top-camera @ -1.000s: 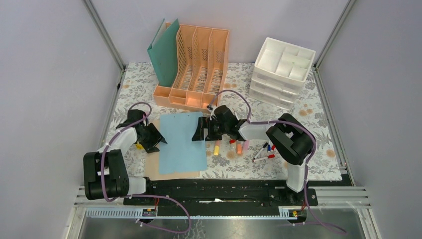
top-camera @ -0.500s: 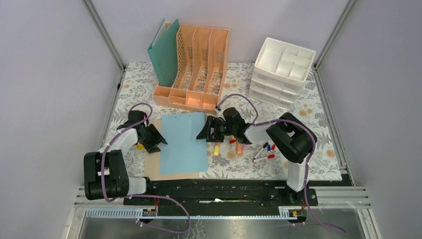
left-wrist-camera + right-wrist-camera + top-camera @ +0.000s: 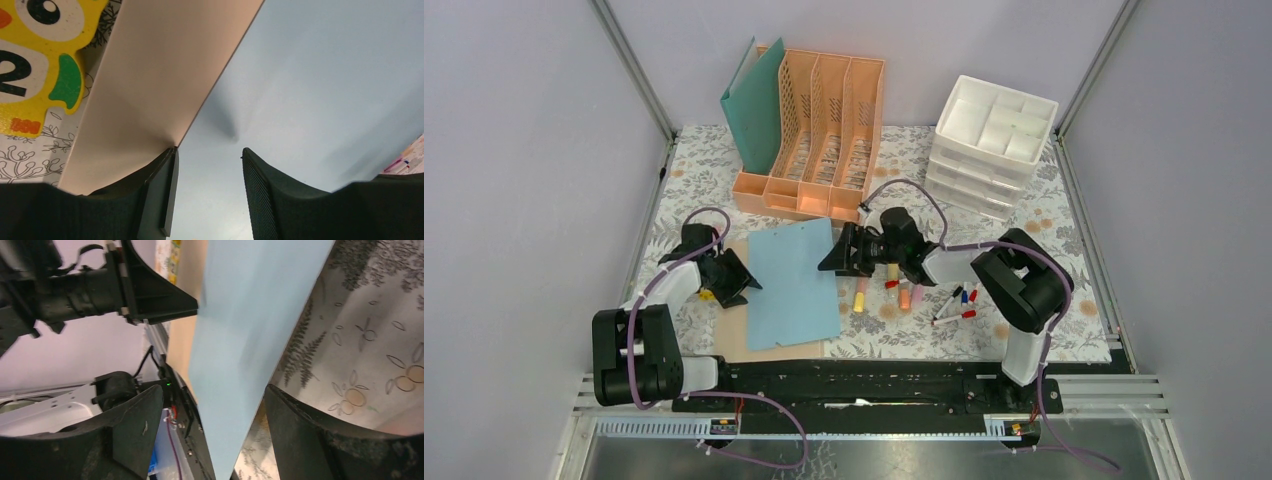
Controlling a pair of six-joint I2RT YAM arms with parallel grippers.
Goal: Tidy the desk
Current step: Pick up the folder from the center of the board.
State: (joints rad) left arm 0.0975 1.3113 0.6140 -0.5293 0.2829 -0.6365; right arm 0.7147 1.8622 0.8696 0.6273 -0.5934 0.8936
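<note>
The desk (image 3: 1064, 262) has a fern-and-flower cloth. On it, near the front left, a pale blue sheet (image 3: 794, 285) lies on a tan sheet (image 3: 759, 345). My left gripper (image 3: 742, 280) is at the blue sheet's left edge. Its jaws stand open over the blue sheet (image 3: 325, 75), and one finger (image 3: 167, 190) sits where the blue sheet meets the tan sheet (image 3: 150, 75). My right gripper (image 3: 832, 262) is at the sheet's right edge, open. The blue sheet (image 3: 250, 315) passes between its wide-apart fingers.
A yellow owl number piece (image 3: 708, 294) lies under the left gripper. Highlighters (image 3: 861, 297) and markers (image 3: 954, 305) lie right of the sheets. A peach file rack (image 3: 819, 135) with a green folder (image 3: 752, 100) stands at the back. A white drawer unit (image 3: 989, 140) is at back right.
The right gripper has risen and its jaws have narrowed a little. The blue sheet has turned slightly, its right side drawn along. The left gripper has hardly moved.
</note>
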